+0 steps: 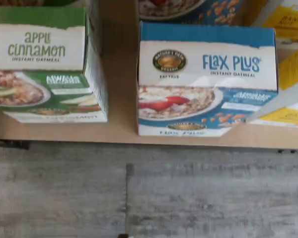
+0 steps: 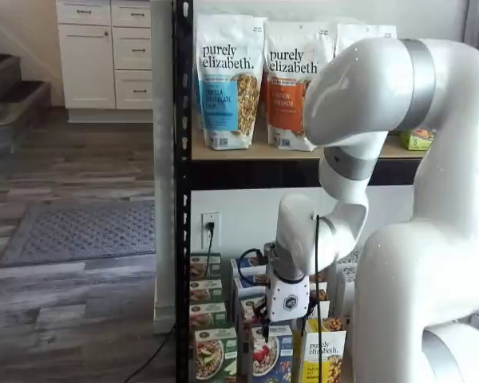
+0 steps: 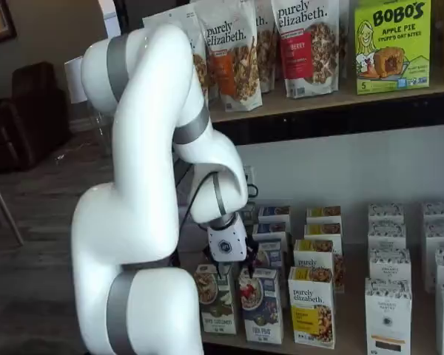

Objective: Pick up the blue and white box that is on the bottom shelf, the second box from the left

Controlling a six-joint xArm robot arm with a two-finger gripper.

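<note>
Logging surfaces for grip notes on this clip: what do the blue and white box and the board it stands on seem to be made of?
The blue and white box, printed "Flax Plus", looks like thin printed cardboard with a slightly glossy finish: crisp folded edges and a faint sheen on its top. The tan bottom shelf board looks like smooth matte wood or fibreboard, plain and even in colour; which one is unclear.
</note>
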